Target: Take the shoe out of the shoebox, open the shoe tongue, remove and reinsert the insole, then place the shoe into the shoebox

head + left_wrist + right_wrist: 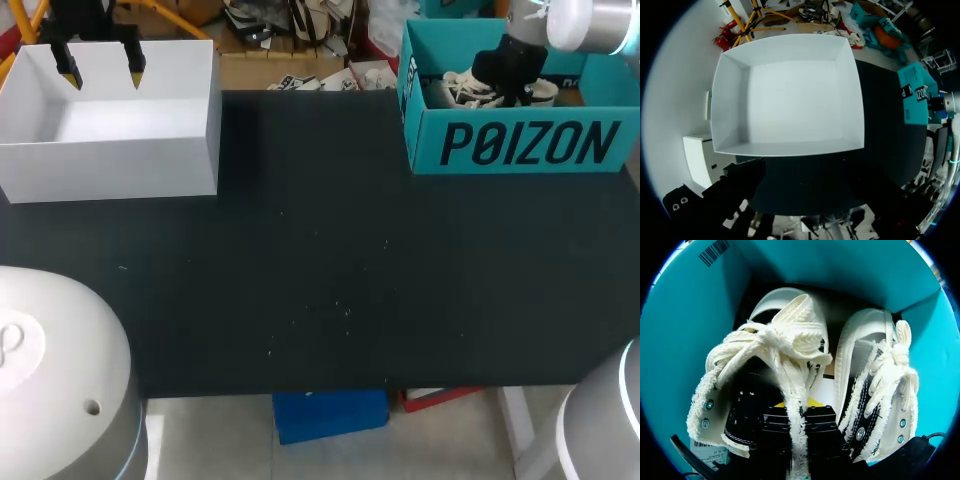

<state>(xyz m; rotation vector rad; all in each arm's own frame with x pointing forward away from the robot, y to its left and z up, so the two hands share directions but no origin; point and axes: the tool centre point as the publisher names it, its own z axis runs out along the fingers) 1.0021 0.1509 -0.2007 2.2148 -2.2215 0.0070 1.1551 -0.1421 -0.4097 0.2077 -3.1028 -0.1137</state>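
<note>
two shoes (790, 330) crowd the teal shoebox (520, 145) around the right gripper (800, 411), grip unclear; left gripper (102, 68) spread above white box (110, 155).

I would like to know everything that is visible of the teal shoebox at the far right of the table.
The teal shoebox looks like cardboard, rectangular, with no lid on it. It stands upright at the far right of the table, its front wall bearing large dark print. A barcode label shows on one wall. Inside lie two shoes with cream frayed laces, side by side. The right gripper is down inside the box, over one shoe.
</note>
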